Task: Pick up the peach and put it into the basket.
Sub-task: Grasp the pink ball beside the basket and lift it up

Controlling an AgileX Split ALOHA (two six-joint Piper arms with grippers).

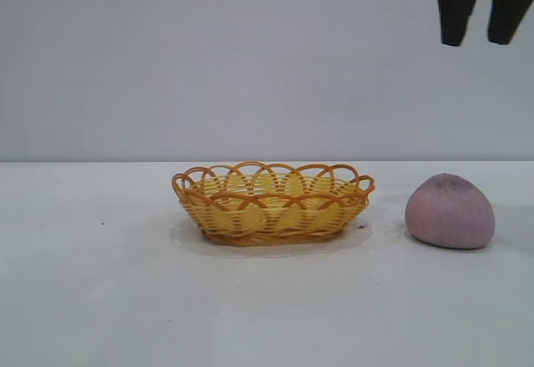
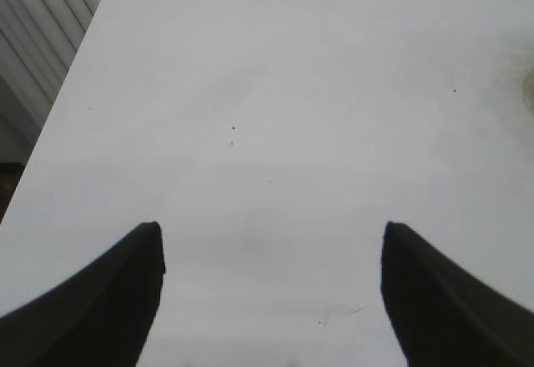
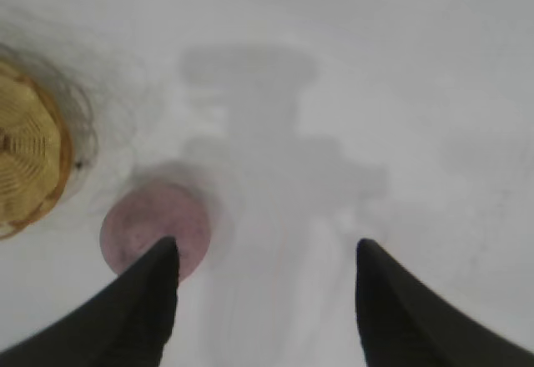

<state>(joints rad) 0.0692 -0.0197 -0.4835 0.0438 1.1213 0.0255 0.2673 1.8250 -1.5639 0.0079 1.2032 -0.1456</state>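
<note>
The peach (image 1: 450,211), a dull pinkish-mauve lump, rests on the white table to the right of the basket (image 1: 272,203), a shallow yellow-orange wicker oval standing empty at the table's middle. My right gripper (image 1: 481,40) hangs open and empty high above the peach, slightly to its right. In the right wrist view the peach (image 3: 150,225) lies far below, partly behind one fingertip (image 3: 163,258), and the basket's rim (image 3: 33,158) shows at the picture's edge. My left gripper (image 2: 271,238) is open and empty over bare table; it is out of the exterior view.
The white table (image 1: 100,300) spreads wide around both things, with a grey wall behind. In the left wrist view the table's edge (image 2: 58,108) runs diagonally, with a ribbed panel beyond it.
</note>
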